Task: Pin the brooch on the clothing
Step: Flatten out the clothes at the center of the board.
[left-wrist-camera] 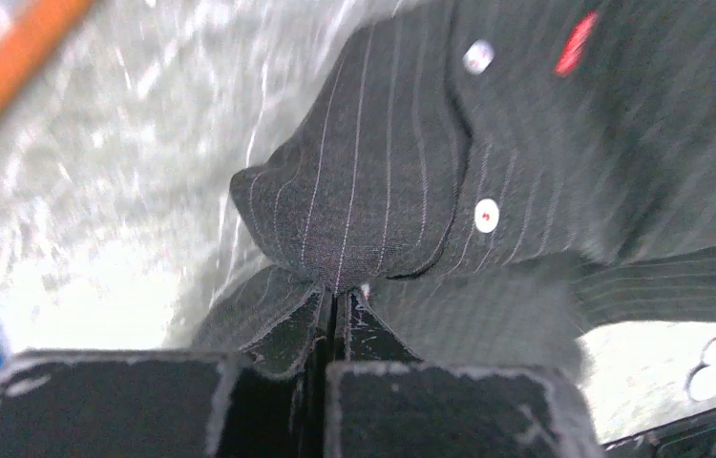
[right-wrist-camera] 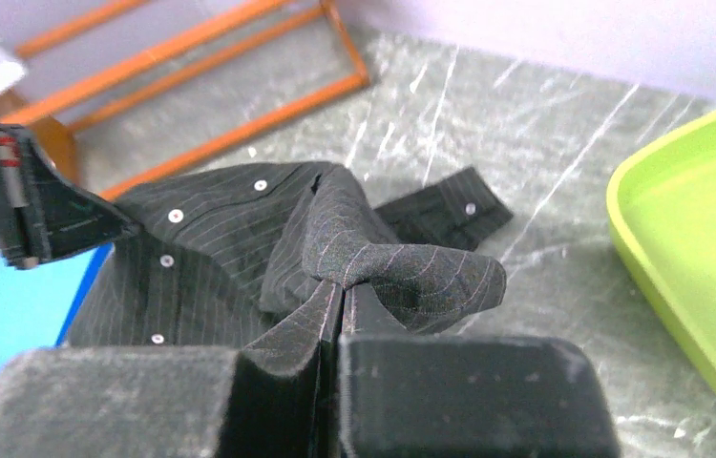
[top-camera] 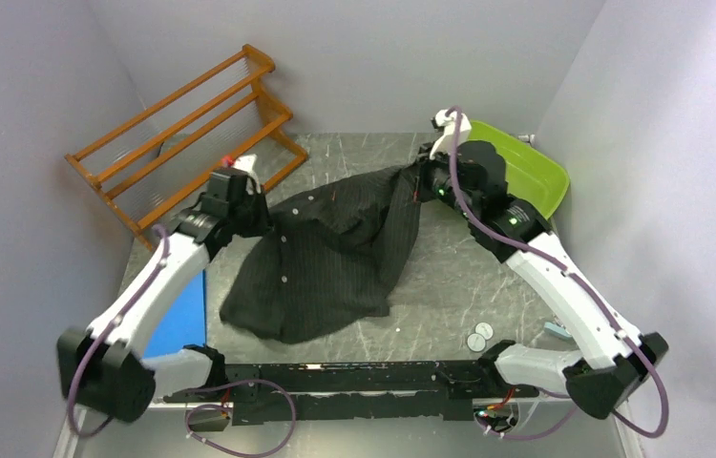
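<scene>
The black pinstriped shirt [top-camera: 326, 258] is stretched between both grippers over the grey table. My left gripper [top-camera: 257, 208] is shut on a bunched fold at the shirt's left edge [left-wrist-camera: 364, 191], near white buttons [left-wrist-camera: 486, 215] and the red chest mark [left-wrist-camera: 576, 43]. My right gripper [top-camera: 421, 181] is shut on a fold of the shirt [right-wrist-camera: 402, 267] at its far right end and holds it raised. In the wrist views both grippers [left-wrist-camera: 340, 301] [right-wrist-camera: 343, 291] show their jaws pressed together on cloth. Two small round white discs [top-camera: 479, 336], possibly brooches, lie near the right arm's base.
A wooden rack [top-camera: 182, 134] stands at the back left. A lime green tray [top-camera: 521, 167] sits at the back right, just behind the right gripper. A blue flat object [top-camera: 180, 320] lies under the left arm. The walls stand close on both sides.
</scene>
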